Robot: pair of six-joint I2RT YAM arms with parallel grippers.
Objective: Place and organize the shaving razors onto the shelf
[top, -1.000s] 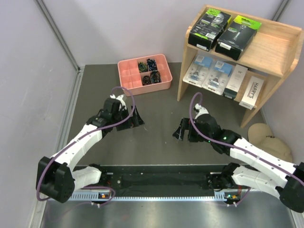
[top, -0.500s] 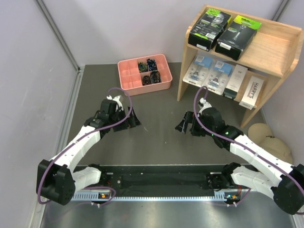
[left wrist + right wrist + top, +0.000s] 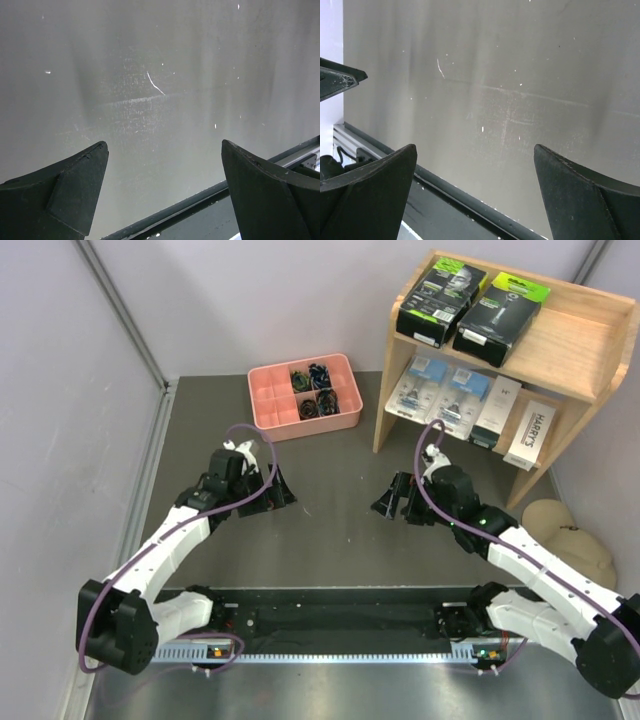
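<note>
Both arms empty, all six packs on the shelf.
Nearest me, the left gripper (image 3: 273, 490) sits about where it was, while the right gripper (image 3: 392, 502) has crept toward 1 o'clock over the last second. Both are spread wide above the bare table (image 3: 330, 550), holding nothing. Farther off at 1 o'clock stands the shelf (image 3: 590, 345): blue-carded blister packs (image 3: 458, 398) and slim white boxes (image 3: 497, 410) line the lower tier, and black boxes (image 3: 440, 302) with lime ends lie side by side on top.
</note>
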